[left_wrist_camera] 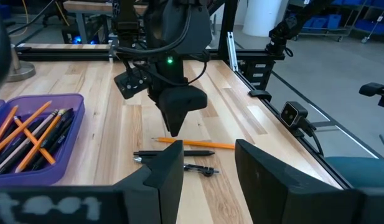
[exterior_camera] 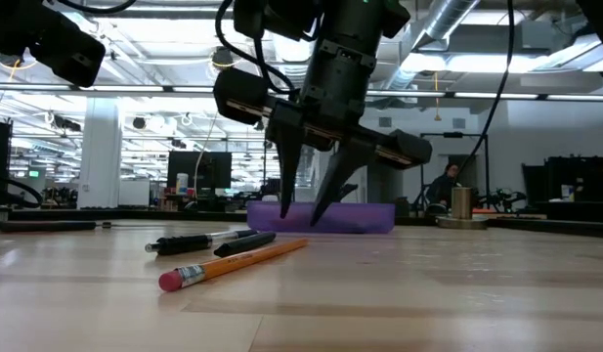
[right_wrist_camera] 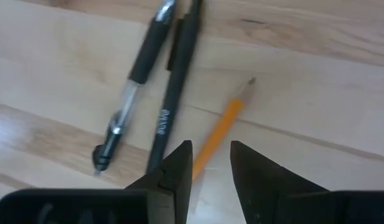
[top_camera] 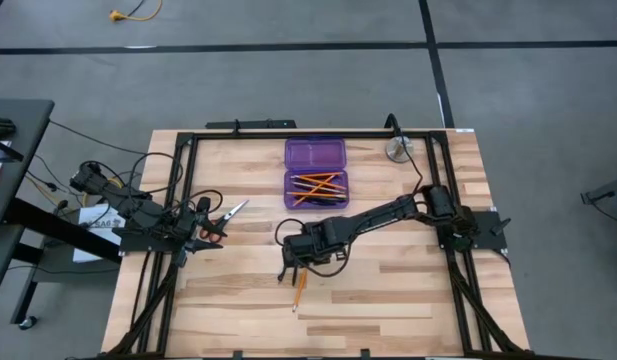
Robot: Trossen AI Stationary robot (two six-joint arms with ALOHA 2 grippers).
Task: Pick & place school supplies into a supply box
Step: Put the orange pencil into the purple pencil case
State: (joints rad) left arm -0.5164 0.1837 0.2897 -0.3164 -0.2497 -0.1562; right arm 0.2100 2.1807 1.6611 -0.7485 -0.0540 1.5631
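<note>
— The right gripper [exterior_camera: 316, 200] hangs over the loose supplies, its fingers [right_wrist_camera: 173, 171] spread a little and holding nothing. Just below the tips lies an orange pencil [right_wrist_camera: 220, 127], and beside it two black pens [right_wrist_camera: 173, 93] lie side by side

— So it's going for the pencil?

— That's my guess. I'd say it should drop straight down with one finger on each side of the shaft, because the nearer pen lies right by the pencil on one side and could get pinched along with it. The gap between the fingers looks narrow, so there's little room for a miss

— And the box?

— The purple supply box [top_camera: 315, 172] sits open beyond the fingers, well apart, with orange pencils and dark pens already lying in one half. After the lift the pencil should go in lengthwise, I reckon, or it may catch the rim

— The other arm?

— The left gripper [left_wrist_camera: 207, 174] waits at its own side of the desk [top_camera: 408, 290], fingers spread, nothing between them. The red-handled scissors [top_camera: 220, 218] lie right by it

— What's the surface like?

— Pale wood planks, smooth, with a black frame around. A round silver metal object [top_camera: 398, 150] stands near the far corner. Behind is an open workshop with ceiling ducts, and a person [exterior_camera: 444, 186] sitting far back
</note>
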